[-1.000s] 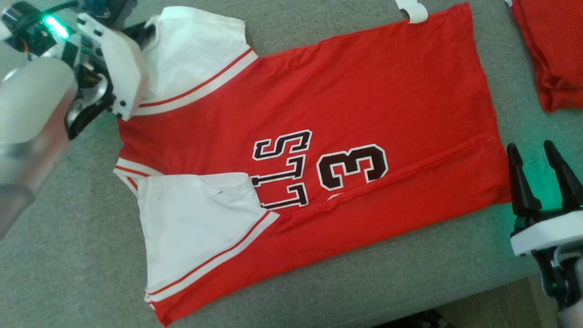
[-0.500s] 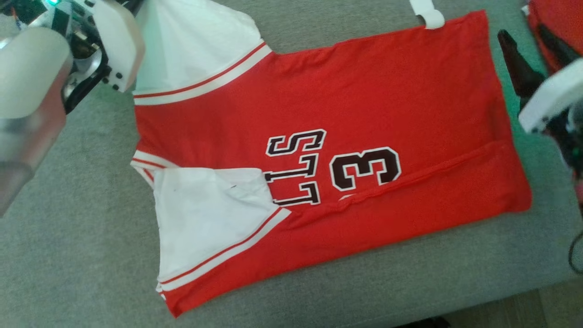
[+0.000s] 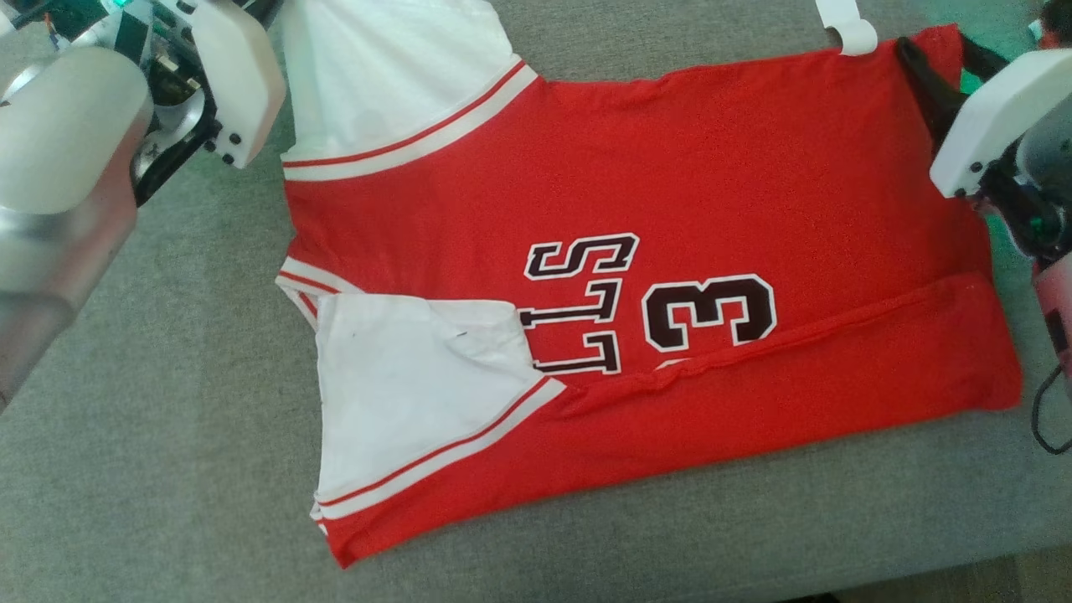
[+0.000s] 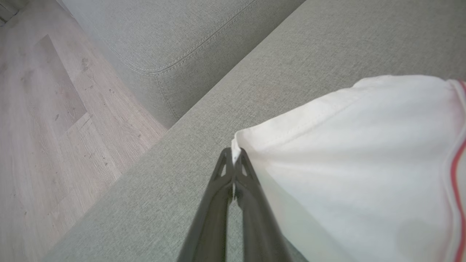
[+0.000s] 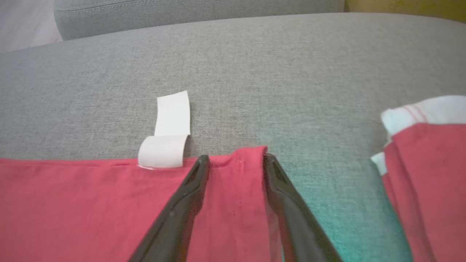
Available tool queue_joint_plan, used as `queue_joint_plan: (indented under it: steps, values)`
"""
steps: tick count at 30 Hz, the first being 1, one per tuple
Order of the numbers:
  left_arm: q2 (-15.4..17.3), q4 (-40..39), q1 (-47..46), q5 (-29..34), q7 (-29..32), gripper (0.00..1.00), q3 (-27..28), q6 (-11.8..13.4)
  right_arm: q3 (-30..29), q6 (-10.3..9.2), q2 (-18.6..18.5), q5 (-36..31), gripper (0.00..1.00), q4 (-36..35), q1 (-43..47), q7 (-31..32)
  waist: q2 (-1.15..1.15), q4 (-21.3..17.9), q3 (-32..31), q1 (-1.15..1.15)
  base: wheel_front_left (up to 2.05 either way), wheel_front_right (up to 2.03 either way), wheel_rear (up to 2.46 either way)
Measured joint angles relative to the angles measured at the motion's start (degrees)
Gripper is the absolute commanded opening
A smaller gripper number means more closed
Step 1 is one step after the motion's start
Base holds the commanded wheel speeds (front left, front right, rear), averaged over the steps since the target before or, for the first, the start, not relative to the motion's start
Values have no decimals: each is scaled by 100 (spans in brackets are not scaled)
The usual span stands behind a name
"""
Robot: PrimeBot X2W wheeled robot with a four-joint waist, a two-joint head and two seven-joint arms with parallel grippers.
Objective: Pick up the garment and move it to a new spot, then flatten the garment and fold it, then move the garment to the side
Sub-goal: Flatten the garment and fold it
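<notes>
Garment: the garment (image 3: 670,193) is spread across the middle of the cushion (image 3: 126,469), with sleeves toward the left edge and hem toward the right edge.
Left gripper: the left gripper (image 4: 236,155) is clamped on the tip of the far sleeve (image 4: 346,145).
Right gripper: the right gripper (image 5: 235,163) is held with jaws apart, straddling the far hem corner (image 5: 251,154); nothing is pinched yet.
Risk: the sleeve bite is thin and could be pulled free under tension. If only one layer is caught at the hem, the garment could be lifted unevenly and wrinkled.
Left wrist view: the thin bite is made plain, where the head view has it masked by the wrist.
Right wrist view: the jaw gap and the tag (image 5: 169,138) just beside it are shown.
Head view: the whole layout is given.
</notes>
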Motion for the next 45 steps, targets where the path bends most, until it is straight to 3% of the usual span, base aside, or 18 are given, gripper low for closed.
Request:
queue_joint_plan:
  steps: [3, 5, 10, 17, 23, 32, 45]
  values:
    - [-25, 18, -21, -14, -1, 0, -14, 0, 187, 1, -3, 21, 35, 144, -77, -146, 0, 32, 6, 0, 0, 0, 0]
    - [-40, 31, -40, -14, -5, 0, -21, -1, 270, 1, -32, 70, 0, 246, -135, -237, 0, 51, 5, 0, 0, 0, 0]
    - [-49, 66, -115, -9, -229, 0, -42, -2, 372, 1, -110, 82, 0, 479, -350, -667, 0, 69, 2, 0, 0, 0, 0]
    - [-143, 289, -448, 233, -1054, 0, 0, 77, 234, 1, -188, 307, 0, 616, -738, -1322, 0, 105, -28, 0, 0, 0, 0]
    - [-224, 371, -566, 176, -1414, 0, 160, 120, 130, 1, -399, 651, 0, 499, -728, -1510, 0, 179, -125, 0, 0, 0, 0]
    - [156, -366, 131, 124, -1724, 0, 97, 115, 160, 1, -828, 1179, 0, -250, 327, -1519, 0, 312, -408, -1, 0, 0, 0]
    - [1103, -2636, 1753, 31, -1705, 0, -56, 1073, -294, 1, -1038, 1190, 0, -843, 1724, -1627, 0, 538, -911, -2, 0, 0, 0]
